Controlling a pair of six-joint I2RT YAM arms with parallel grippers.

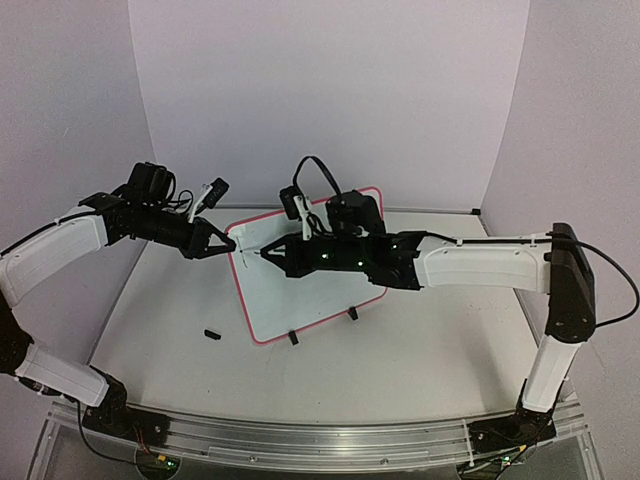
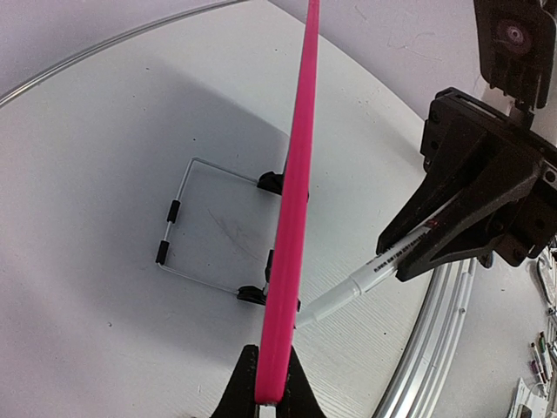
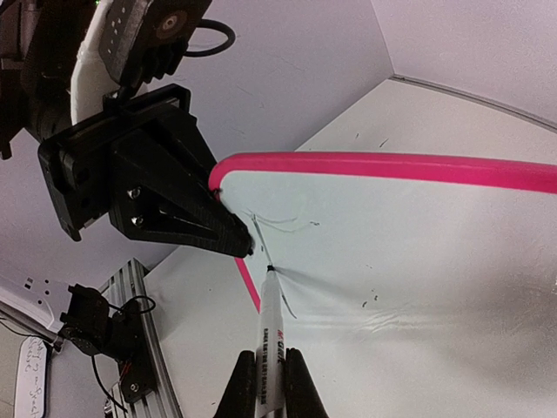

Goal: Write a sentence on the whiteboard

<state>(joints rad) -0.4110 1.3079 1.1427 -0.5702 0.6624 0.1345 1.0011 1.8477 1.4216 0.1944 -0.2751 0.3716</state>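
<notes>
Pink-framed, white rectangular whiteboard (image 1: 290, 305) stands propped at mid-worktop (image 1: 180, 340), with the left pincer (image 1: 228, 243) at its upper-left corner. Left wrist view: its jaws clamp the board's pink edge. Right wrist view: the right pincer (image 3: 271, 366) grips a white marker pen (image 3: 271, 335), its tip touching the board beside that corner.

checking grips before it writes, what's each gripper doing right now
left gripper: closed on the whiteboard edge
right gripper: closed on the marker
</notes>
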